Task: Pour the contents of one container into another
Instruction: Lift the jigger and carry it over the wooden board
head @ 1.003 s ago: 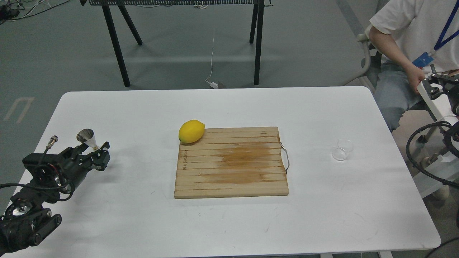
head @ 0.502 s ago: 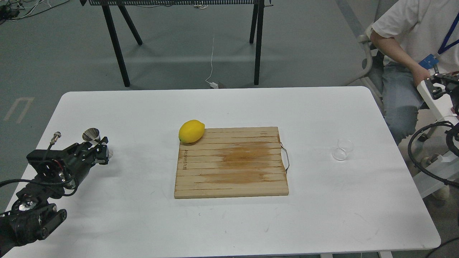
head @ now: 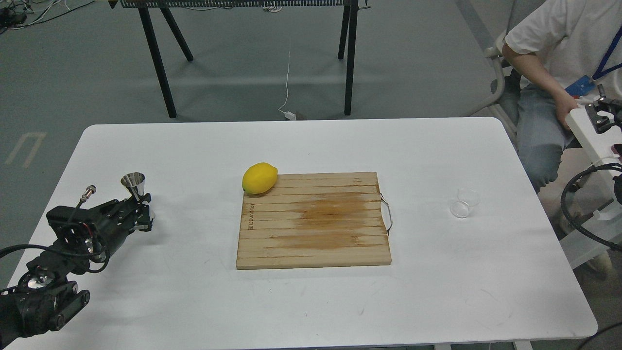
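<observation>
The left pincer (head: pixel 143 214) grips the upright steel jigger (head: pixel 133 185) near the table's left edge, while the glass cup (head: pixel 464 202) lies far across by the right edge, nearer the right pincer (head: pixel 600 116), whose opening I cannot tell.

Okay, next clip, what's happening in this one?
The robot's left gripper is at the steel jigger near the table's left edge, fingers around its lower half; whether they are clamped is unclear. The jigger stands roughly upright. The clear glass cup sits untouched on the right side, past the wooden cutting board with a lemon at its corner. The right gripper is off the table near a seated person. No pouring has begun.
</observation>
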You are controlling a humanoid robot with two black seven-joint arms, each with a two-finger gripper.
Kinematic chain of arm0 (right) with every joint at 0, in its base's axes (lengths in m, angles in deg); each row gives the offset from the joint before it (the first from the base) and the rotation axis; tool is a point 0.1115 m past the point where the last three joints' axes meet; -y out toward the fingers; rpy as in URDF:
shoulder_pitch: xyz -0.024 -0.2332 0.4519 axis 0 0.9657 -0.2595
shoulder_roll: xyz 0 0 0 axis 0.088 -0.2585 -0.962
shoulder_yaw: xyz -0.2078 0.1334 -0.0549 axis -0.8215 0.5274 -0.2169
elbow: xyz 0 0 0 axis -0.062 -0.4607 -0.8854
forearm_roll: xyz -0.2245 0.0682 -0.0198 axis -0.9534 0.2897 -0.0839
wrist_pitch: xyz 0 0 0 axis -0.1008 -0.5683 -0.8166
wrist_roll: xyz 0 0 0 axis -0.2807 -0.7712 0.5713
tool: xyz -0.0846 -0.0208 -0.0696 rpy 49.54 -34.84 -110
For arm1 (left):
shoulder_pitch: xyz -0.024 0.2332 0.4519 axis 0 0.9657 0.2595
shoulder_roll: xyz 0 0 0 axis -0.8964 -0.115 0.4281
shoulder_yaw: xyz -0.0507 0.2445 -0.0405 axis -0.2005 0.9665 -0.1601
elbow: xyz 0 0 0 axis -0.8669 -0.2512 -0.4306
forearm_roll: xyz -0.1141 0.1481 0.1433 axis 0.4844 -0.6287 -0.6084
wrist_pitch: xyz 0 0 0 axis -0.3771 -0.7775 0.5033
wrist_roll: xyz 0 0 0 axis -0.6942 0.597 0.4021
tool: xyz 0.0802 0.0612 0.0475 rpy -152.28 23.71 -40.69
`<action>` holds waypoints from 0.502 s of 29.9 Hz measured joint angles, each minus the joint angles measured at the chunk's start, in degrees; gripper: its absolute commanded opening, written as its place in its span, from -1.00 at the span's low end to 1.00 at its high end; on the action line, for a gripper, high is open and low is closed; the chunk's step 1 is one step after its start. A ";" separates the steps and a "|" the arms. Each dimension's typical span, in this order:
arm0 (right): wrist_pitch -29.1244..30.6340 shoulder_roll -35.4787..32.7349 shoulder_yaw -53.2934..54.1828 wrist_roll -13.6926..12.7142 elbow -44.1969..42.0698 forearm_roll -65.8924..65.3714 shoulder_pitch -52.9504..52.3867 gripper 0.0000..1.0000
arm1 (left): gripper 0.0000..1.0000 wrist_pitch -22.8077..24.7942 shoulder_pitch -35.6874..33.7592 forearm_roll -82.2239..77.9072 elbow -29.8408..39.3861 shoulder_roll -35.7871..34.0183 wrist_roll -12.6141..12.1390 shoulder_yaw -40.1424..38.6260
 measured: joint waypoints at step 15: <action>0.00 -2.55 0.00 0.00 0.01 0.00 0.38 0.99 | -0.92 -0.03 -15.13 -9.69 28.15 -13.21 0.06 4.06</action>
